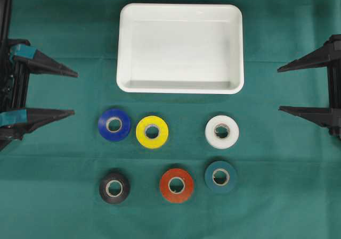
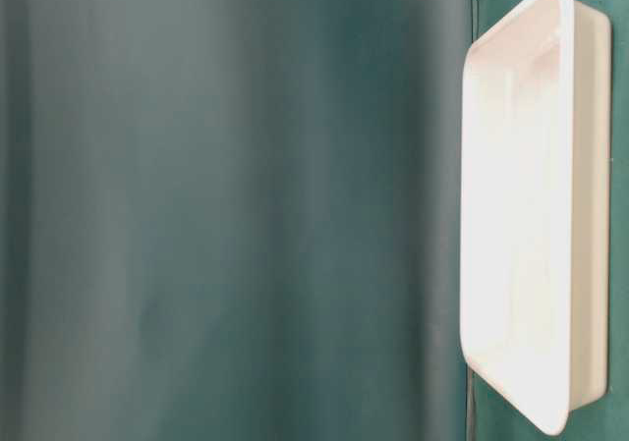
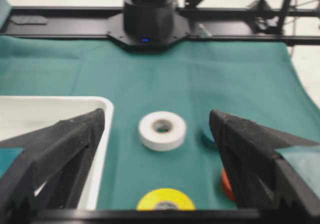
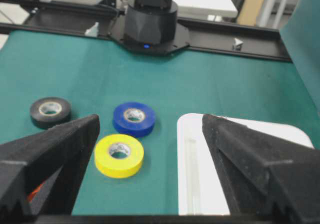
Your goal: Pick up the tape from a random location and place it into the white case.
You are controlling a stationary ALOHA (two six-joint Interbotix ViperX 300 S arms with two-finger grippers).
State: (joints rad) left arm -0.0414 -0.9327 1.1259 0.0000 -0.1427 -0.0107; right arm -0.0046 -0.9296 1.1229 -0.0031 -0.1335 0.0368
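Green cloth (image 1: 64, 207) covers the whole table. White case (image 1: 180, 48) lies flat at the far middle of the overhead view, nothing in it; the table-level view shows its rim and one side wall against the cloth. Left gripper (image 1: 74, 93) at the left edge, jaws spread wide, nothing between them, well clear of every roll. Right gripper (image 1: 279, 88) at the right edge, likewise wide open and holding nothing. Six tape rolls lie flat in two rows on the near side of the case, all apart from one another and none in the case. Upper row: blue tape (image 1: 114, 124), yellow tape (image 1: 152, 131) just beside it, white tape (image 1: 221, 131) further right, under the case's right corner. Lower row: black tape (image 1: 114, 188), orange-red tape (image 1: 176, 185), dark green tape (image 1: 220, 176) close to its right. Left wrist view frames the white roll between the open fingers; right wrist view frames the yellow and blue rolls.
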